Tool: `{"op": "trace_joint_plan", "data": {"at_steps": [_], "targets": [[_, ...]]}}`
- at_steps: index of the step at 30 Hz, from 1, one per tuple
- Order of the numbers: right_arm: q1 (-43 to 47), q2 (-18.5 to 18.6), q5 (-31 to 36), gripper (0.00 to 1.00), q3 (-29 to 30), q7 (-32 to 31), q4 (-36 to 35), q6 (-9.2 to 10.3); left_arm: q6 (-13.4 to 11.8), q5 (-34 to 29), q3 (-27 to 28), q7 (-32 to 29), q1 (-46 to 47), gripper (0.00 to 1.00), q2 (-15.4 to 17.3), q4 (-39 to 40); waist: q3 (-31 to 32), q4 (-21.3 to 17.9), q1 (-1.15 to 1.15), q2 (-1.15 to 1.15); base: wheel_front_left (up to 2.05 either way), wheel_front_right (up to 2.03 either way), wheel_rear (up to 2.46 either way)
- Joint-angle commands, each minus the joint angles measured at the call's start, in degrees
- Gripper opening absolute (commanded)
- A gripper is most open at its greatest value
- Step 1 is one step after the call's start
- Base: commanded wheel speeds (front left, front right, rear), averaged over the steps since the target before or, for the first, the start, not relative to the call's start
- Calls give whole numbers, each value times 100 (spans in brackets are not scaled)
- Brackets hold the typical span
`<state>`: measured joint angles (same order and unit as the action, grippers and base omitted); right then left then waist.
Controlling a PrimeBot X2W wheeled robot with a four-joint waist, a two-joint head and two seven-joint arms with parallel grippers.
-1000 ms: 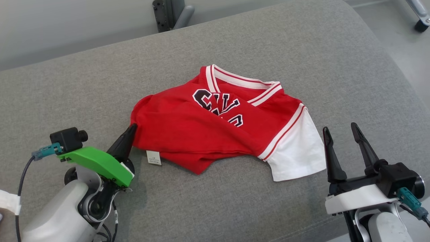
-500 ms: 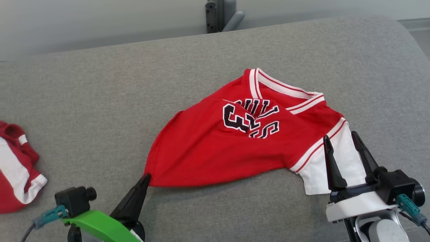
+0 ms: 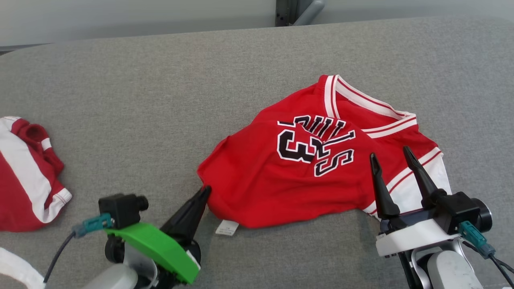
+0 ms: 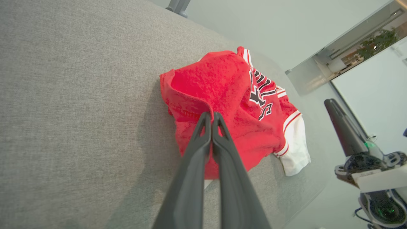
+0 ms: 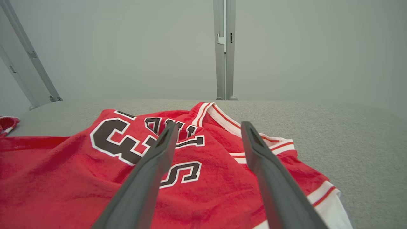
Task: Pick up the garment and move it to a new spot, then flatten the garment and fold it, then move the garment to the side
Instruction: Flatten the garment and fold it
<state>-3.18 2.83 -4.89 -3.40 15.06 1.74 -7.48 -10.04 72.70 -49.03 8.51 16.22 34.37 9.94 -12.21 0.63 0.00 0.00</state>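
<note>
The garment (image 3: 281, 188) is a red jersey with white trim and black lettering, lying rumpled on the grey cushion (image 3: 140, 100). My left gripper (image 3: 205, 190) is shut on its near-left hem corner. In the left wrist view the fingertips (image 4: 211, 114) pinch a raised fold of the red cloth (image 4: 222, 82). My right gripper (image 3: 390, 153) stands open, low over the white right sleeve and holding nothing. The right wrist view has its fingers (image 5: 209, 124) spread above the lettering on the jersey (image 5: 63, 171). A white label (image 3: 227, 227) pokes out under the near hem.
A second red and white piece of clothing (image 3: 24, 180) lies bunched at the cushion's left edge. A grey metal post (image 3: 297, 10) rises behind the cushion. The cushion's far edge runs well behind both grippers. My right gripper (image 4: 346, 133) also appears at the far right of the left wrist view.
The head camera has swung left, bringing the second piece of clothing into view. My left gripper pulled the hem corner, and the folded-over front has opened to show more lettering. The right gripper now overlaps the sleeve.
</note>
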Motion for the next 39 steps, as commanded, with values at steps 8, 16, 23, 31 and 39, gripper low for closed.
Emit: {"op": "trace_joint_plan", "data": {"at_steps": [8,16,23,31,39], "targets": [[-165,12,-54,100,-23,18,85,-2,426,-52,-37,-397,1151,0,-660,-1944,-244,-669,0,0,0,0,0],[-68,12,-95,100,30,19,102,-3,795,-185,-46,-110,1431,100,-998,-3574,-259,-929,0,0,0,0,0],[30,12,-69,100,115,18,109,-3,1034,-315,-28,288,1313,100,-1067,-4062,-156,-874,0,0,0,0,0],[130,12,-44,100,160,18,79,-3,943,-273,284,565,703,100,-502,-3431,-25,-793,0,0,0,0,0],[125,12,-77,100,111,18,68,-2,850,-234,274,366,203,100,96,-2940,-27,-853,0,0,0,0,0]]}}
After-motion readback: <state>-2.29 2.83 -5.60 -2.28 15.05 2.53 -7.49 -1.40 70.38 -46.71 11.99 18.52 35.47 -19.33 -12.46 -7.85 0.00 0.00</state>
